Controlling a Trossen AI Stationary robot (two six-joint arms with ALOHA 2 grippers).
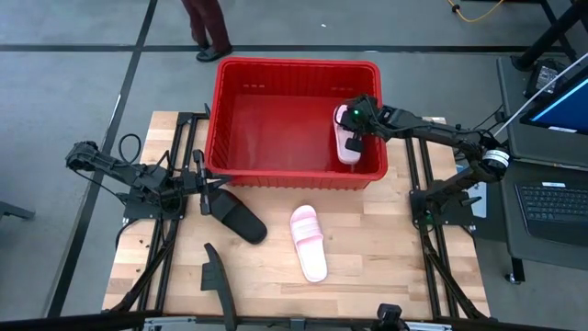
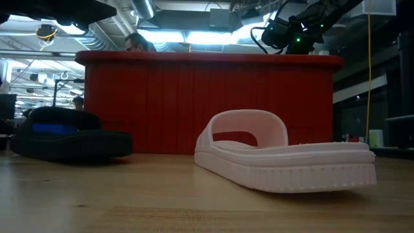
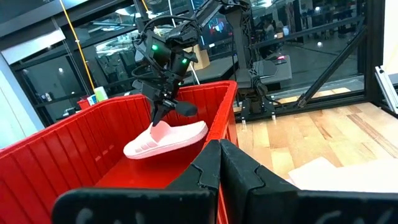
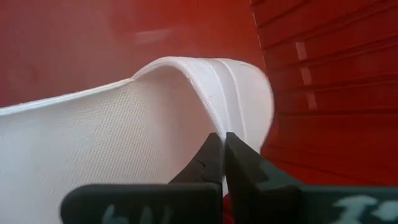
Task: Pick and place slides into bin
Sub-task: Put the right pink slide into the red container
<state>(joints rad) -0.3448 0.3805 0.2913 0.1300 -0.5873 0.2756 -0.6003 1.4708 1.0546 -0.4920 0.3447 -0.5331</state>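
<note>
One pink slide (image 1: 348, 138) hangs inside the bin (image 1: 230, 92), pinched by its strap in my right gripper (image 1: 354, 129) for release; my left gripper (image 1: 204, 188), closed and empty, waits just outside the bin.

High view looks straight down on the whole table (image 1: 367, 257); low view sits at tabletop level, facing the bin (image 2: 207, 103). Left wrist view sees the bin's inside from farther off, right wrist view is pressed close, probably against the pink slide (image 4: 124, 137) both show.
</note>
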